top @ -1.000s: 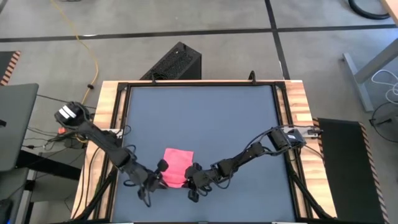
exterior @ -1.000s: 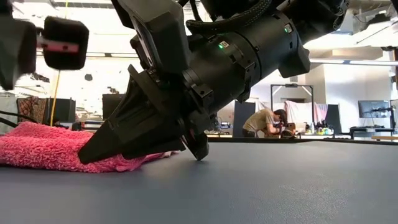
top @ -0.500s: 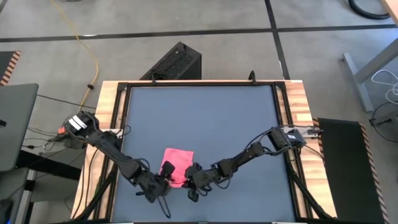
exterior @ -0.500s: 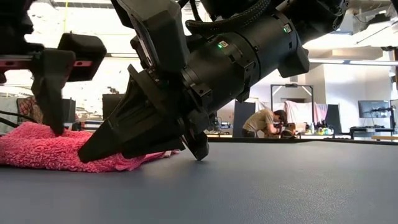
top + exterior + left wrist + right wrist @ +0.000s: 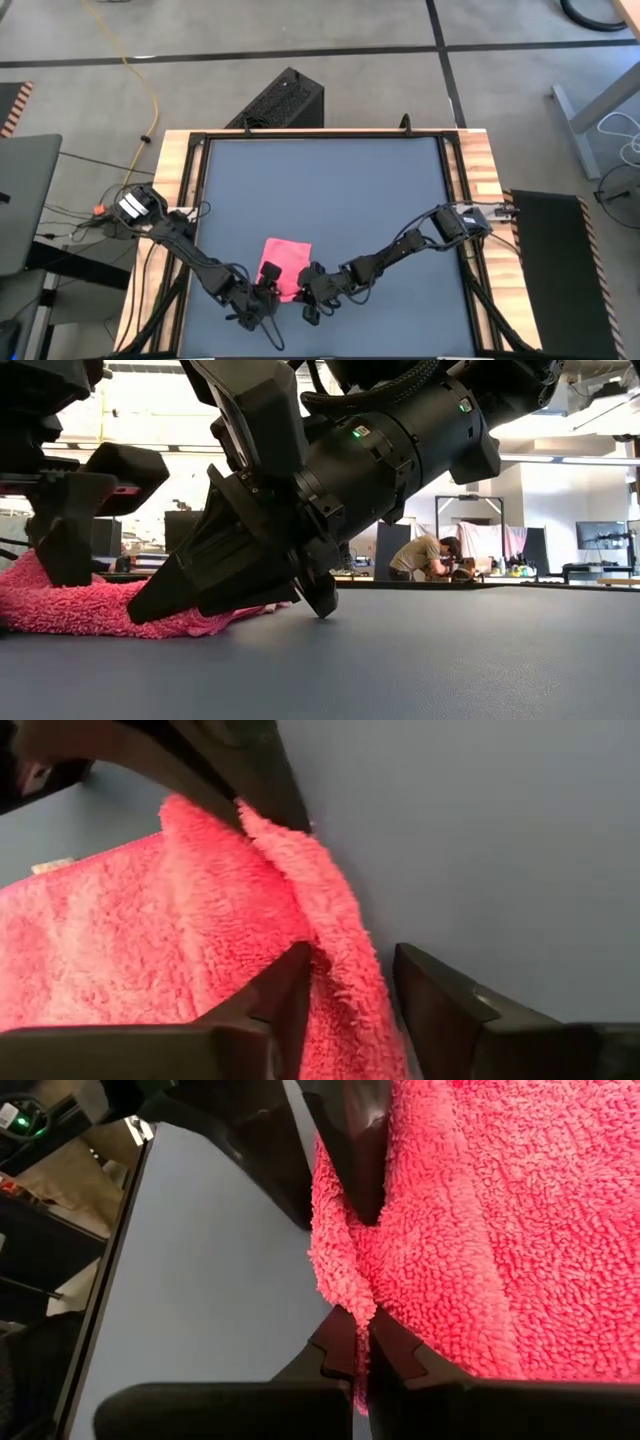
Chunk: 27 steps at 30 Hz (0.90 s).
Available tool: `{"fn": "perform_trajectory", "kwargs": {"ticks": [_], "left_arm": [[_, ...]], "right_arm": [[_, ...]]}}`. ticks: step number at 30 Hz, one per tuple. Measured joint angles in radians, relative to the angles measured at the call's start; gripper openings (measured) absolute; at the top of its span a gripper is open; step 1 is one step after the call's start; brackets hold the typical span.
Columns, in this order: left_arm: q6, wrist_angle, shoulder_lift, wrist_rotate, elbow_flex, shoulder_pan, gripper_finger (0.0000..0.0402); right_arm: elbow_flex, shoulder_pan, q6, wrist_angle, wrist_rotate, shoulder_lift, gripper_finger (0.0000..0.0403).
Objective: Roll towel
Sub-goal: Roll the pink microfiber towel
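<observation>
**Both grippers at the near edge of the towel**

The dark grey tabletop (image 5: 330, 190) carries one small thing, the pink towel (image 5: 283, 264), lying flat near its front edge, a little to the left of the middle. Both arms reach low to the towel's near edge. The right gripper (image 5: 308, 296) is clenched on the corner of that edge, a fold of pile pinched between its fingers (image 5: 385, 1345). The left gripper (image 5: 262, 298) stands at the other near corner with its fingers (image 5: 290, 990) parted, astride a raised ridge of the edge and not yet clamped on it.

The towel looks light, limp and fluffy. It will likely sag and bunch rather than hold shape, so gripping both corners of one edge should keep the roll even.
</observation>
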Motion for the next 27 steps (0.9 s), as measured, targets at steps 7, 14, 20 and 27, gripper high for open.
{"fn": "perform_trajectory", "kwargs": {"ticks": [7, 14, 20, 27], "left_arm": [[-0.078, -0.051, 0.0, 0.016, -0.001, 0.051, 0.0031], [-0.133, -0.069, -0.005, 0.276, 0.0, 0.153, 0.0003], [-0.142, -0.074, -0.004, 0.463, 0.001, 0.226, 0.0001], [-0.144, -0.025, -0.003, 0.698, -0.028, 0.266, 0.0]], "right_arm": [[0.0, 0.017, -0.011, 0.0, 0.0, 0.0, 0.0029], [-0.001, 0.027, -0.027, -0.006, 0.007, -0.008, 0.007], [-0.003, 0.025, -0.133, -0.043, -0.002, -0.049, 0.012], [-0.008, 0.06, -0.255, -0.153, 0.057, -0.107, 0.0155]]}}
